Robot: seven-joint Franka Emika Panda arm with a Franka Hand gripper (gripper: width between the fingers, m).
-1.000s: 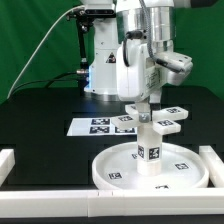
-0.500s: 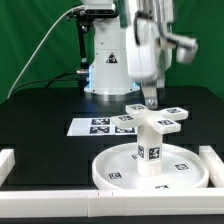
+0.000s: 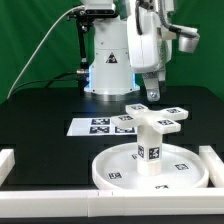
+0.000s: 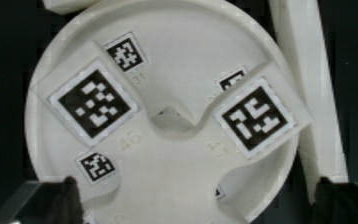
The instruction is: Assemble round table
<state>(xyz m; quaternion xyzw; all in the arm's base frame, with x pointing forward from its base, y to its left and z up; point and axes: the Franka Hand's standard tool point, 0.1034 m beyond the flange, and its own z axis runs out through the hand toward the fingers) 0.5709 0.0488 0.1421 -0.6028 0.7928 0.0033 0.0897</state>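
The round disc (image 3: 118, 166) lies rim up on the table at the front. The short thick leg (image 3: 148, 150) stands upright in its middle. The cross-shaped foot piece (image 3: 157, 118) sits on top of the leg. My gripper (image 3: 151, 96) hangs open and empty a little above the foot piece, apart from it. In the wrist view the disc (image 4: 176, 40) with its tags fills the picture, and the foot piece (image 4: 176, 118) shows white on white with two large tags. My gripper (image 4: 197, 205) stands wide open, with its dark fingertips (image 4: 51, 202) at the picture's edge.
White border rails lie at the exterior view's left (image 3: 8, 160), front (image 3: 45, 203) and right (image 3: 212, 160) of the disc; one shows in the wrist view (image 4: 311, 60). The marker board (image 3: 98, 126) lies behind the disc. The robot base (image 3: 105, 65) stands at the back.
My gripper was down around the foot piece on the leg. It has let go, risen and shifted toward the exterior view's right. The foot piece stays on the leg.
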